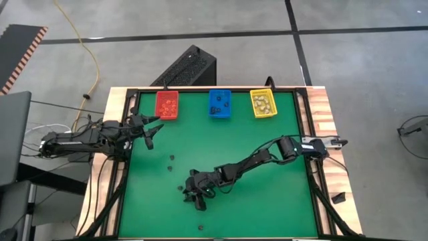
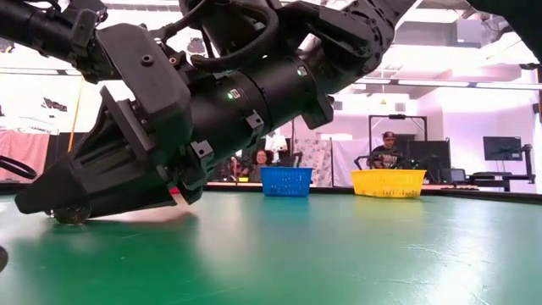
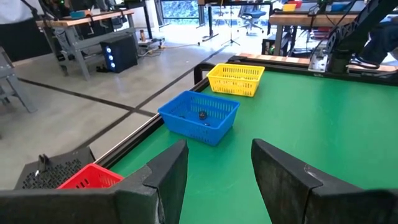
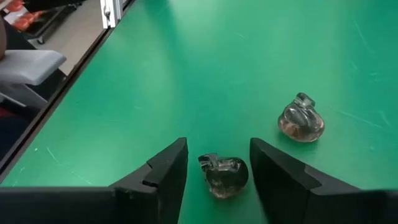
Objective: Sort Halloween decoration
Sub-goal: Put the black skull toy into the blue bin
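Right gripper (image 4: 214,171) low on green surface (image 4: 249,56), fingers apart astride dark trinket (image 4: 224,174), second trinket (image 4: 301,119) just beside; close squarely, centred, without nudging neighbour; left gripper (image 3: 217,180) parked open near red bin (image 1: 166,104)

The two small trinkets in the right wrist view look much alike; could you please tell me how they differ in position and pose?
The nearer trinket lies between the right gripper's open fingers, not yet pinched; the farther trinket sits outside them, off to one side. The nearer one looks darker and lies on its side with its stem toward one finger; the farther one shows more orange-brown and its stem points up. Both are small, rounded, pumpkin-like pieces resting on the green mat.
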Motion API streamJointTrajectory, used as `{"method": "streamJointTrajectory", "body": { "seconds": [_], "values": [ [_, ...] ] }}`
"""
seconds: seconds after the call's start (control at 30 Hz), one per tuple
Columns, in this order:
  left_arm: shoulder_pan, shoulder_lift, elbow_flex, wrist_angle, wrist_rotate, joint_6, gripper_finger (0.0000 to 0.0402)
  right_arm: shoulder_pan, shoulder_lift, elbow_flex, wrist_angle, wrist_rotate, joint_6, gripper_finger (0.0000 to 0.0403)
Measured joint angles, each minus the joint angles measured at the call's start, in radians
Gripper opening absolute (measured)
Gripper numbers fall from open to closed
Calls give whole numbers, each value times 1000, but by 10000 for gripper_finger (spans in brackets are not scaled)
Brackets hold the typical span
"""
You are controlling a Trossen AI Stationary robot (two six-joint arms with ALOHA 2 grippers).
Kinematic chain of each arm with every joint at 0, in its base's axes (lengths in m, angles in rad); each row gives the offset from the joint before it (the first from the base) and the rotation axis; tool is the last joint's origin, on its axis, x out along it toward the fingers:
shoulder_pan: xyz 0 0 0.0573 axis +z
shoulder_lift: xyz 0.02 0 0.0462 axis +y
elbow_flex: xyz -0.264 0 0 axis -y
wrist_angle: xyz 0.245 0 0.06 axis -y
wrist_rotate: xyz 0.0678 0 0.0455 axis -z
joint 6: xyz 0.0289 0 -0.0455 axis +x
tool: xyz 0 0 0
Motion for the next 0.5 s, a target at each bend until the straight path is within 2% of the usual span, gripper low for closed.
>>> {"method": "streamJointTrajectory", "body": {
  "seconds": [0.23, 0.43, 0.5],
  "values": [
    [0, 0, 0, -4, 0, 0, 169, -6, 0, 0, -13, 3, -1, 171],
    [0, 0, 0, -4, 0, 0, 169, -5, -1, 0, -22, 27, -9, 117],
    [0, 0, 0, -4, 0, -1, 169, -5, -1, 0, -23, 37, -9, 116]
  ]
}}
